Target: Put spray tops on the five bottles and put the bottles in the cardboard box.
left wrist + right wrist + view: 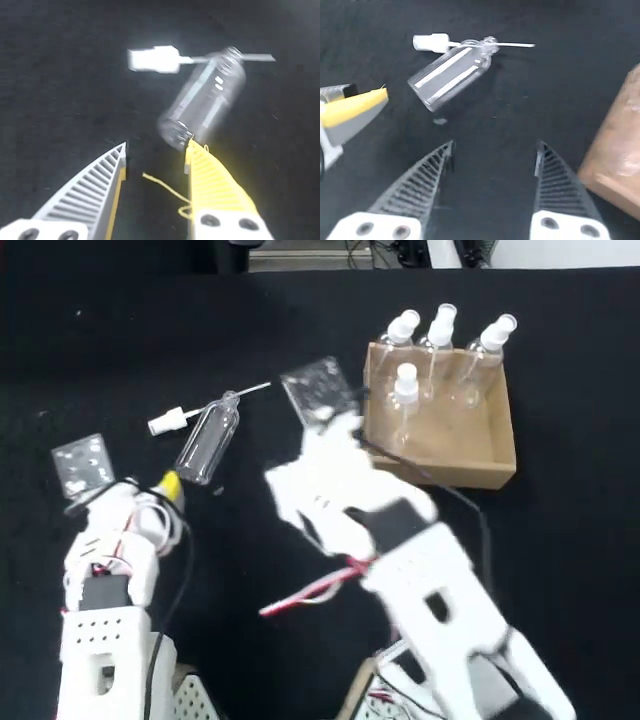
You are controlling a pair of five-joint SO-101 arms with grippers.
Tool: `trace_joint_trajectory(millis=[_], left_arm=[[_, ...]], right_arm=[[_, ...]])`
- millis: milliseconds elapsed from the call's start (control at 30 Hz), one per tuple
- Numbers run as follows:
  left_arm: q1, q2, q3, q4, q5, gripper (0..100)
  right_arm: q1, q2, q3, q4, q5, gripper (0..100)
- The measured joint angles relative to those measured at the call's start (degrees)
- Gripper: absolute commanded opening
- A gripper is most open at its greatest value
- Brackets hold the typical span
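One clear plastic bottle lies on its side on the black desk, mid-desk toward the far edge, still uncapped; the white spray top lies loose with its thin tube across the bottle's neck; the left claw gapes wide right at the bottle's base, but not lined up to grip it; the right claw, equally wide and empty, hangs between the bottle and the brown cardboard box; that box sits toward the far right corner, keeping four capped bottles upright.
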Motion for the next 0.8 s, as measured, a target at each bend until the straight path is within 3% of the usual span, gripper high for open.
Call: trace_joint_trajectory(millis=[267,500,800], left_arm=[[-11.0,0.0,-0.4,-2.4,0.3,19],[-20.1,0.0,-0.4,-4.2,10.8,19],[-24.7,0.0,-0.4,-4.4,15.8,19]], right_arm=[[-6.1,16.6,-3.1,-19.4,-12.8,21.4],[-6.9,33.4,-18.2,-20.8,-20.1,41.7],[-6.9,60.3,-40.9,-20.8,-22.2,34.6]])
